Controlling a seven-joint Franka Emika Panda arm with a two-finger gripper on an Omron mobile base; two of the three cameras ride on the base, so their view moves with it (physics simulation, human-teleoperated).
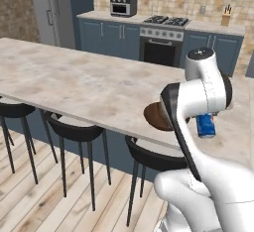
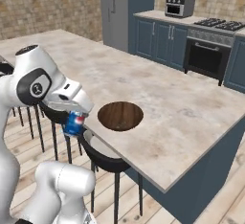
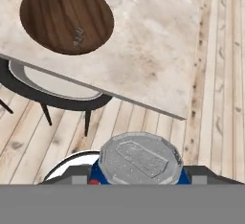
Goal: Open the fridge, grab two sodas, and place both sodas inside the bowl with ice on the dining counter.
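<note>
Blue soda (image 2: 74,123) clamped in end effector (image 2: 72,117), beside bowl (image 2: 120,116).

The worktop (image 2: 182,108) runs long and broad here, a beige-grey mottled stone slab over a dark blue base. One thing sits on it: the shallow round dark brown bowl (image 2: 120,115), flat on the stone close to the near edge and toward the slab's end. In the hand view that bowl (image 3: 67,17) shows a small pale patch inside. Below the slab's edge, black round stools (image 1: 74,129) stand on the pale wooden plank floor (image 1: 49,201), tucked partly under the overhang.
</note>
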